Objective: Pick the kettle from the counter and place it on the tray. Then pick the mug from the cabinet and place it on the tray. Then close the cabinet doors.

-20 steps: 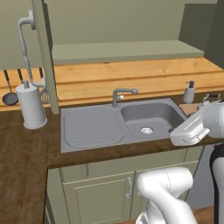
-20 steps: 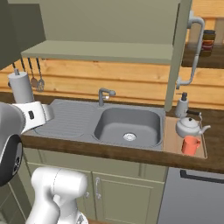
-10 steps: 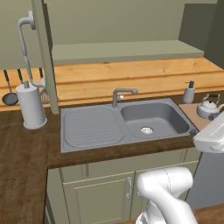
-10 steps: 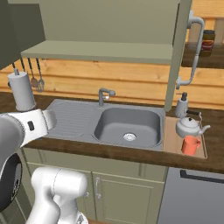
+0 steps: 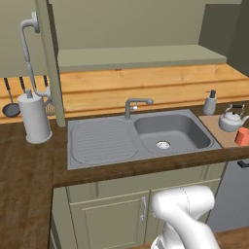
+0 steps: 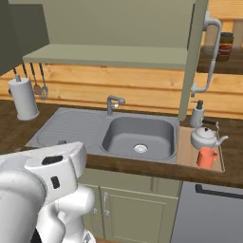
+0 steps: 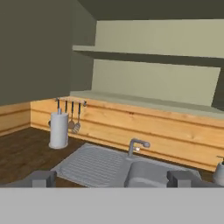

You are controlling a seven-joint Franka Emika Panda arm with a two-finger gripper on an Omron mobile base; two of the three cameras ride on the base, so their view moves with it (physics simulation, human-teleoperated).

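The silvery kettle [image 5: 230,119] [image 6: 205,137] and the orange-red mug [image 5: 241,136] [image 6: 206,157] both stand on the tan tray [image 5: 218,132] [image 6: 185,144], right of the sink on the dark counter [image 5: 29,160]. The mug is in front of the kettle. Above, the cabinet [image 5: 141,56] [image 7: 144,57] has both doors swung open; its left door [image 5: 50,68] and right door [image 6: 192,57] show edge-on with curved silver handles. In the hand view my gripper [image 7: 112,180] is open, its fingertips [image 7: 41,179] wide apart with nothing between them, looking across the sink toward the cabinet shelf.
A grey sink [image 5: 168,130] with drainboard and faucet [image 5: 134,104] fills the counter's middle. A paper towel roll [image 5: 34,118] stands at the left with hanging utensils behind it. A soap dispenser [image 6: 197,114] sits behind the tray. Green cupboards [image 5: 107,214] lie below.
The arm has swung back from the tray side: it left the right edge of the left base view and dropped low and close in the right base view. Kettle and mug stay put.
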